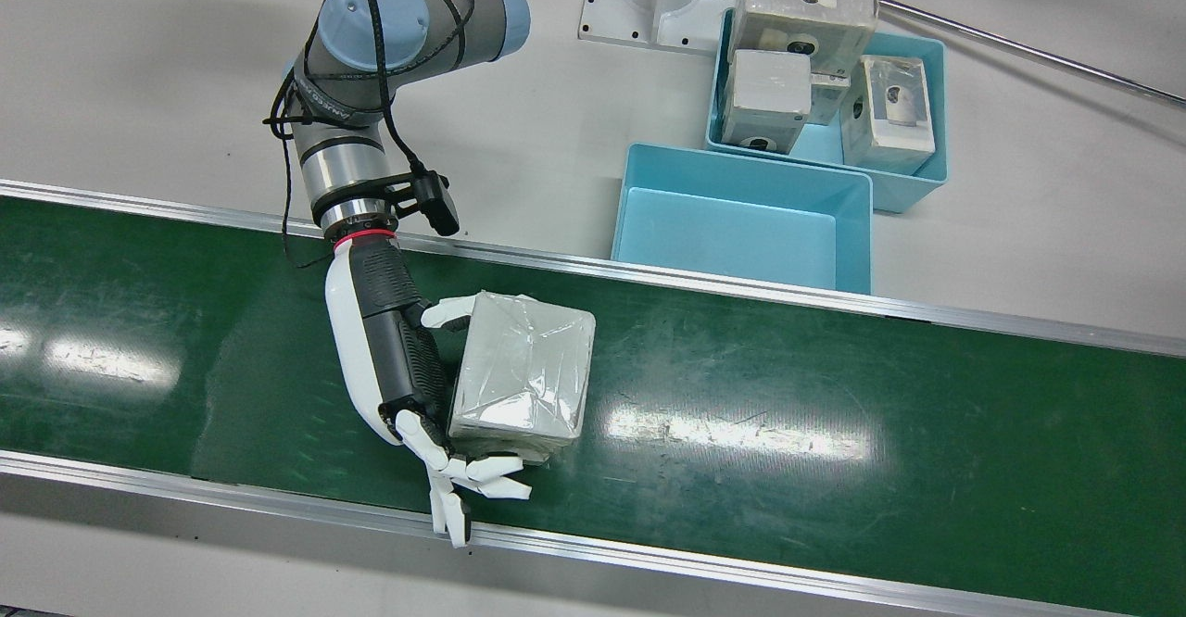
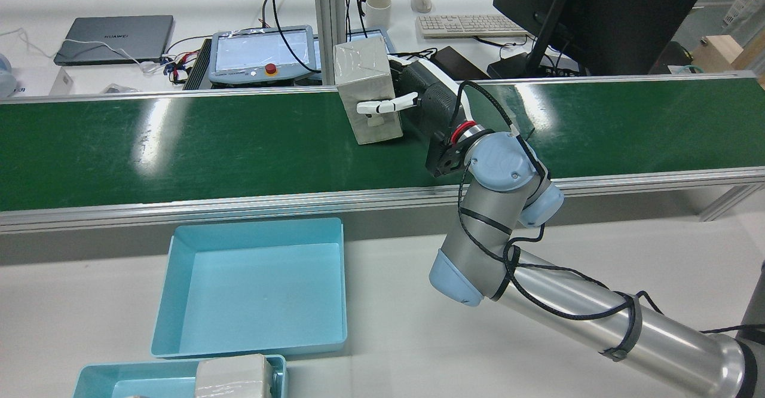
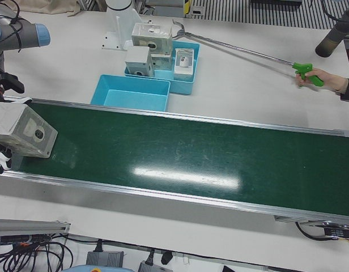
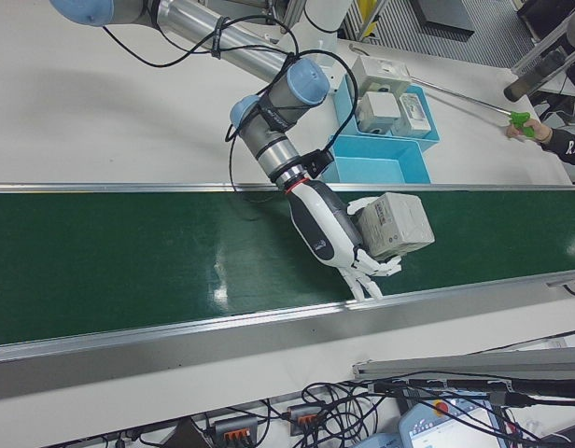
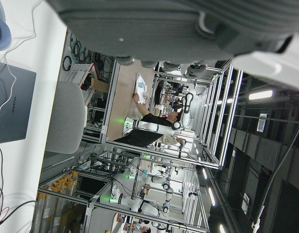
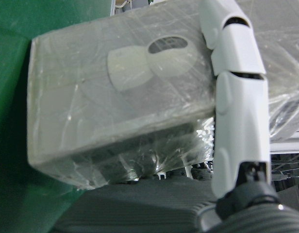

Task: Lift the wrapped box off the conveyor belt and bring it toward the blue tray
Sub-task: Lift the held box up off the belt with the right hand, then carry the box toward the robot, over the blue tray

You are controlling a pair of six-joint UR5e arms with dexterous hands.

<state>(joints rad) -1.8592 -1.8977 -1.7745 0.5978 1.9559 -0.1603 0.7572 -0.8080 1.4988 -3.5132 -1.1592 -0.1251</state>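
Observation:
The wrapped box (image 1: 523, 376) is grey, under clear film, over the green conveyor belt (image 1: 834, 395). My right hand (image 1: 398, 358) is shut on it, palm against one side, fingers (image 6: 237, 121) across its faces. The box also shows in the rear view (image 2: 367, 81), the left-front view (image 3: 24, 133) and the right-front view (image 4: 395, 224). I cannot tell whether it rests on the belt or hangs just above it. The empty blue tray (image 1: 741, 168) stands beyond the belt's far rail. Only part of my left hand (image 5: 178, 29) shows, in its own view.
A second blue tray (image 1: 917, 182) behind the empty one holds several wrapped boxes. A person at the table's side holds a long reach tool with a green handle (image 3: 303, 71). Aluminium rails (image 1: 649, 274) run along both belt edges.

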